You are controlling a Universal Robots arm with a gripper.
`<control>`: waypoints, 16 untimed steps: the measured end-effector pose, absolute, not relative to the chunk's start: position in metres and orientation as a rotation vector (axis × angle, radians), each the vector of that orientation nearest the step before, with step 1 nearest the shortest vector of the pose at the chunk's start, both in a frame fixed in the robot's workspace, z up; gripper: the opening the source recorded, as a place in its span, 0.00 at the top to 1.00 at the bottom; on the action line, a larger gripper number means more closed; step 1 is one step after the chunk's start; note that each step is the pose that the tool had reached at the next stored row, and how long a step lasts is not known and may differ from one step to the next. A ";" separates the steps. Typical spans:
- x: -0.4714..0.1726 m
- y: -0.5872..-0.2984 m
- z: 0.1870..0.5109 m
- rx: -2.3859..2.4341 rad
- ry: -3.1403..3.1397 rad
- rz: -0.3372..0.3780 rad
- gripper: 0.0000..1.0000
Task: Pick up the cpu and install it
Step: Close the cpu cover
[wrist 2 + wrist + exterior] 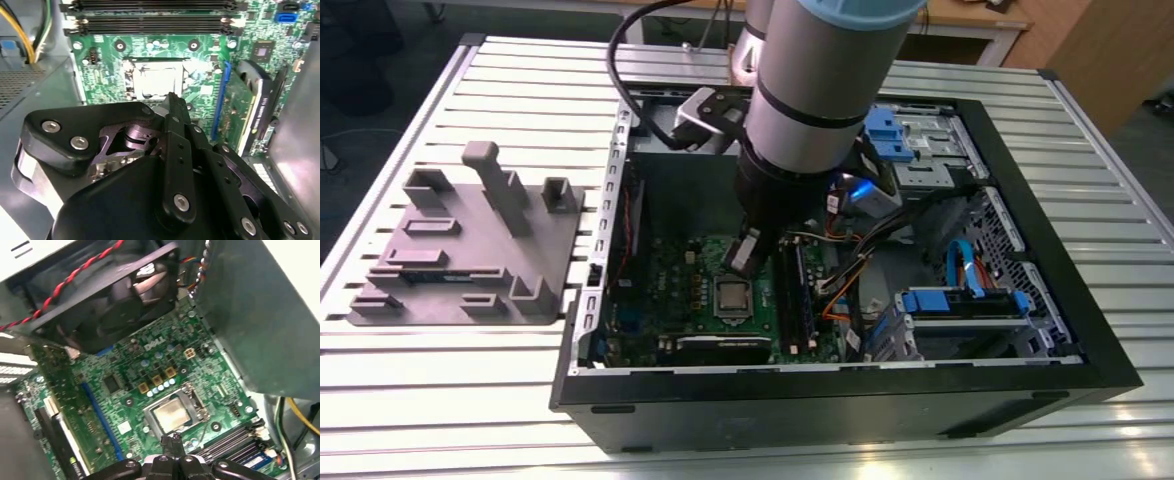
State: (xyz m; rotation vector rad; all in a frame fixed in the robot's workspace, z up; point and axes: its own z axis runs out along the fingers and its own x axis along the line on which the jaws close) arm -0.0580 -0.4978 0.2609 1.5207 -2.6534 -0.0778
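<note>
Your arm is inside the open computer case, and the cpu already sits in its socket

In the exterior view, the computer case (1067, 350) fills the centre and right of the frame on the slatted table (427, 400); it holds the green motherboard (674, 300) at lower centre, blue drive brackets (961, 300) at lower right, and orange and black cables between them. The cpu (732, 295) lies flat in the socket on the board, just below the gripper (750, 252), which hangs above it shut. A grey fixture tray (467, 250) stands at centre left, outside the case. The first wrist view adds the black fan (125, 295) at upper centre and the cpu (172, 415) at lower centre; the second wrist view shows the memory slots (150, 20) along the top edge. In the second wrist view you see the fingers (176, 115) pressed together, holding nothing
</note>
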 end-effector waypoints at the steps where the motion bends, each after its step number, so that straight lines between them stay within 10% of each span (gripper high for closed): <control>1: -0.058 -0.499 0.260 1.522 -2.653 -0.078 0.90; 16: -0.054 -0.499 0.248 1.586 -2.635 -0.128 0.90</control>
